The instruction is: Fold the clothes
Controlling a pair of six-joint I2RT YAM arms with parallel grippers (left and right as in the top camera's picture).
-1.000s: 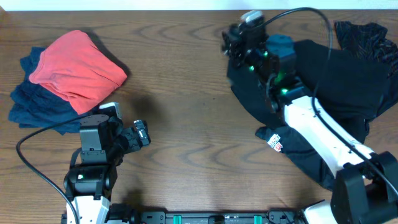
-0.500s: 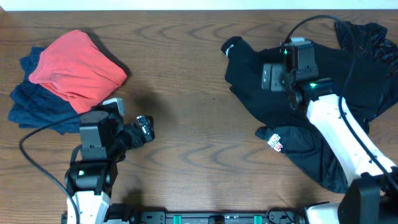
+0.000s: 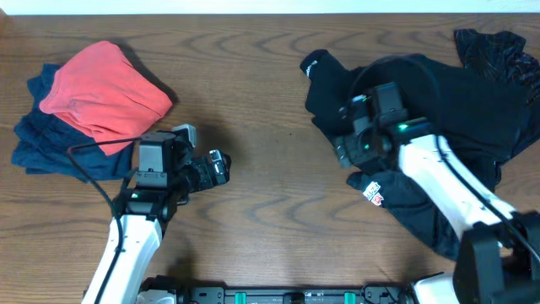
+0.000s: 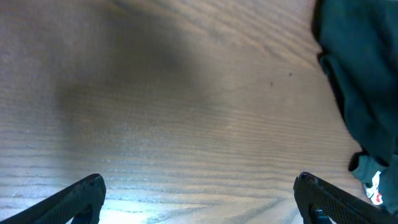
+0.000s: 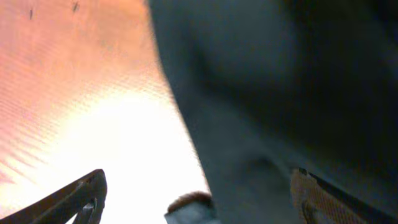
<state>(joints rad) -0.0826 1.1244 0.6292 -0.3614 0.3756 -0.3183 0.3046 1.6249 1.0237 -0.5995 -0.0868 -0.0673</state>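
Now left gripper (image 4: 199,182) gapes over open table (image 4: 186,93), right gripper (image 5: 198,177) spread above black garment (image 5: 280,93) edge.

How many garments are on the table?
4: red garment atop a navy one at left; black garment at right; a dark crinkled one behind it. More may be hidden underneath.

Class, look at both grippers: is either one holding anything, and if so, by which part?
Nothing is held. The left gripper is open above the table. The right gripper is open over the black garment, not closed on it.
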